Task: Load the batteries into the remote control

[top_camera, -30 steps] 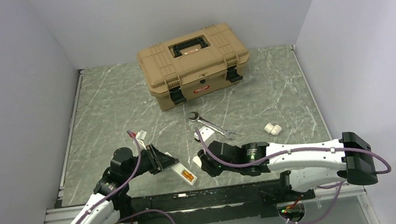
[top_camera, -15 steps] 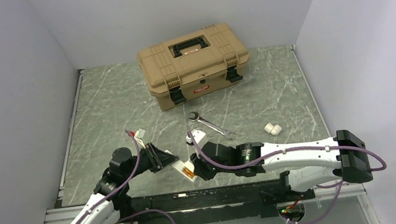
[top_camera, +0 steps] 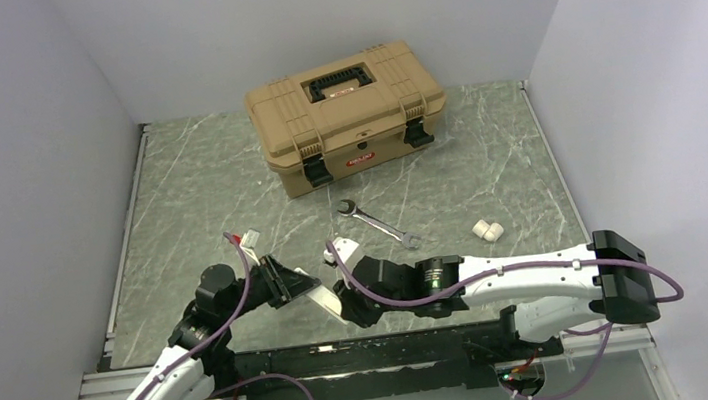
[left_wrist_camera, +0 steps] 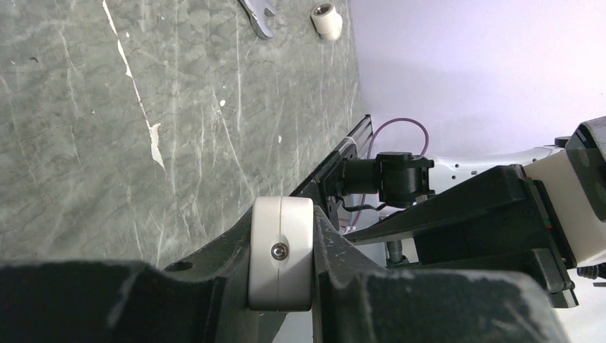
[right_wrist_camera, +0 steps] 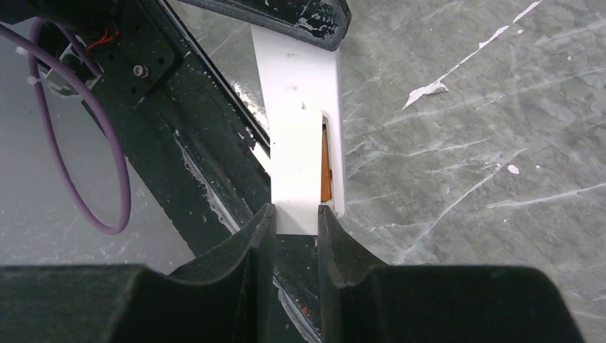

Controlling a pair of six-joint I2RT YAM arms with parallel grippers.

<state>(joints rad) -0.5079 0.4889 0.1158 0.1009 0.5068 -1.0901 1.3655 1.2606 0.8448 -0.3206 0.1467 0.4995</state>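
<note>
The remote control (top_camera: pixel 322 302) is a slim white bar near the table's front edge. My left gripper (top_camera: pixel 302 288) is shut on one end, whose screw shows between the fingers (left_wrist_camera: pixel 281 250). In the right wrist view the remote control (right_wrist_camera: pixel 296 71) shows a strip of orange recess (right_wrist_camera: pixel 326 164). A flat white cover piece (right_wrist_camera: pixel 294 164) lies along it, over most of the recess. My right gripper (right_wrist_camera: pixel 294 221) is shut on that piece's near end. Two short white cylinders (top_camera: pixel 487 231) lie to the right; I cannot tell if they are the batteries.
A tan toolbox (top_camera: pixel 345 110) stands shut at the back of the table. A steel wrench (top_camera: pixel 378 222) lies between it and the arms. The wrench tip (left_wrist_camera: pixel 257 11) and one white cylinder (left_wrist_camera: pixel 326 18) show in the left wrist view. The black base rail (top_camera: pixel 387 352) runs just in front of the remote.
My right gripper has moved left up to the remote, and the orange recess is now covered in the top view. The left arm and the remote have stayed put.
</note>
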